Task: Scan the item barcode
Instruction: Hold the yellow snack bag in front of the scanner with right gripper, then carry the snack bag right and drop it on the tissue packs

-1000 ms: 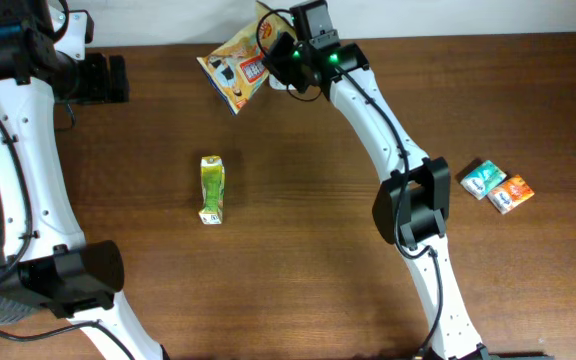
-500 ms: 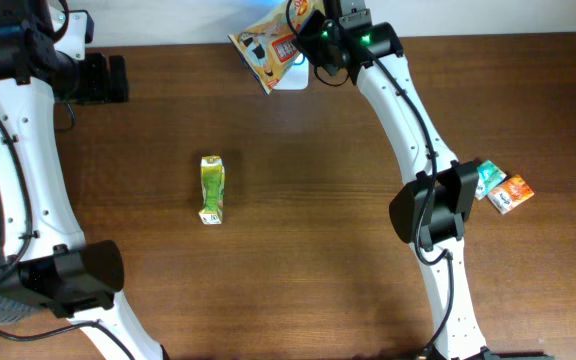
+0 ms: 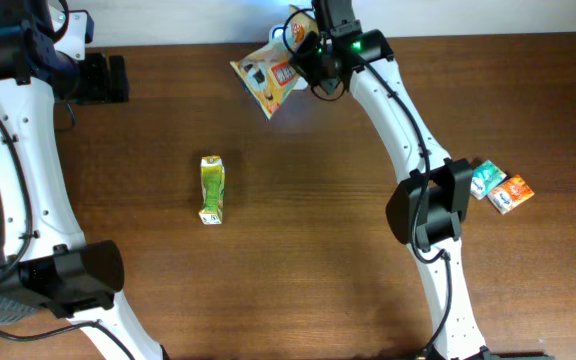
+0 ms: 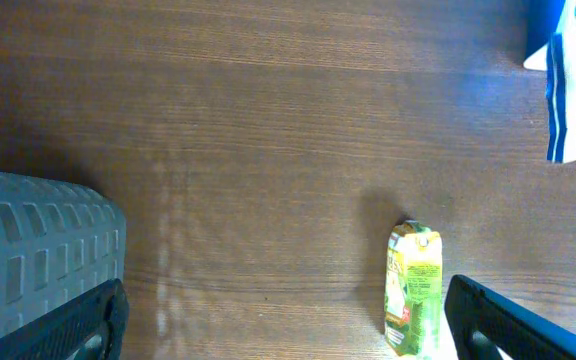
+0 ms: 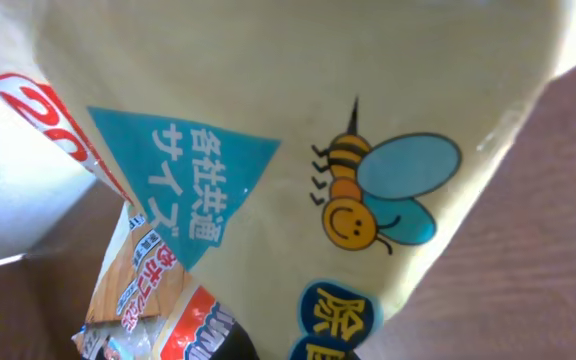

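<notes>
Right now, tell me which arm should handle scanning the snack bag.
Right. Its end effector is shut on the snack bag, held up near the far edge of the table. The left end effector stands open and empty at the far left, well away from the bag.

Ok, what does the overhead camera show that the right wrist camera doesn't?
Only overhead: the green drink carton, the teal box and orange box at the right, and the right gripper gripping the snack bag. Only right wrist: the print up close, a cartoon bee and a teal triangle. Both: that snack bag and the wooden table.
</notes>
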Action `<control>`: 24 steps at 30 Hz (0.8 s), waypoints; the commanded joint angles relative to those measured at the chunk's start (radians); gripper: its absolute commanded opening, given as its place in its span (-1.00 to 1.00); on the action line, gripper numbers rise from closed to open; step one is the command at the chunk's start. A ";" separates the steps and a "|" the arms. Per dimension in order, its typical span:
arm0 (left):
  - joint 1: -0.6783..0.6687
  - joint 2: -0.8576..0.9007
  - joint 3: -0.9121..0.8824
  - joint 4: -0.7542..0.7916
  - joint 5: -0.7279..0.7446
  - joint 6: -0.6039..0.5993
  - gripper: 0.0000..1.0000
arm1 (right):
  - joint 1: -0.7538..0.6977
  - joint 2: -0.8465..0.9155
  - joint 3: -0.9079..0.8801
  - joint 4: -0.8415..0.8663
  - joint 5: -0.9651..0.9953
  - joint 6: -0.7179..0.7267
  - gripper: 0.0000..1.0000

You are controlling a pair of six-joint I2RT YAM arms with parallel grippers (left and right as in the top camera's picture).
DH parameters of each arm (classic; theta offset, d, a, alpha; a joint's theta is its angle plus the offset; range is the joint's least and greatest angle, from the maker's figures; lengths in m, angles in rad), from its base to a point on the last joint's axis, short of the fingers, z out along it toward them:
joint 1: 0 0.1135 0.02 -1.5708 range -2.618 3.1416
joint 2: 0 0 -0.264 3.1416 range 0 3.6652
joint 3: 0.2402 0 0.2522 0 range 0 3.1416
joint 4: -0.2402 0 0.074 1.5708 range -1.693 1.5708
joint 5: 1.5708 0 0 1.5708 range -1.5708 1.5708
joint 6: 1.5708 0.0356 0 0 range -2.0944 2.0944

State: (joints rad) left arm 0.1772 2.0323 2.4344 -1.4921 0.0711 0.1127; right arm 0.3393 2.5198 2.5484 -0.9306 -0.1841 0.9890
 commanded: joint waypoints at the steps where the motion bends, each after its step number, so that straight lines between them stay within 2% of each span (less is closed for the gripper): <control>1: 0.007 0.001 0.000 0.001 0.003 0.013 0.98 | 0.009 -0.006 0.002 0.003 -0.026 0.014 -0.92; 11: 0.007 0.001 0.000 0.001 0.003 0.013 0.98 | 0.007 -0.006 0.002 0.017 -0.124 0.010 -0.92; 15: 0.007 0.001 0.000 0.001 0.003 0.013 0.98 | -0.042 -0.012 0.003 -0.020 -0.197 -0.161 -0.92; 18: 0.007 0.001 0.000 0.001 0.003 0.013 0.98 | -0.117 -0.055 0.004 -0.112 -0.227 -0.311 -0.92; 19: 0.007 0.001 0.000 0.001 0.003 0.013 0.98 | -0.145 -0.078 0.004 -0.146 -0.214 -0.365 -0.92; 21: 0.007 0.001 0.000 0.001 0.003 0.013 0.98 | -0.228 -0.164 0.005 -0.277 -0.069 -0.431 -0.92; 24: 0.007 0.001 0.000 0.001 0.003 0.013 0.98 | -0.337 -0.266 0.005 -0.458 0.170 -0.439 -0.92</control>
State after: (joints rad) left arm 0.1772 2.0323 2.4344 -1.4933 0.0711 0.1127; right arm 0.0650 2.4073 2.5378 -1.3140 -0.2241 0.5995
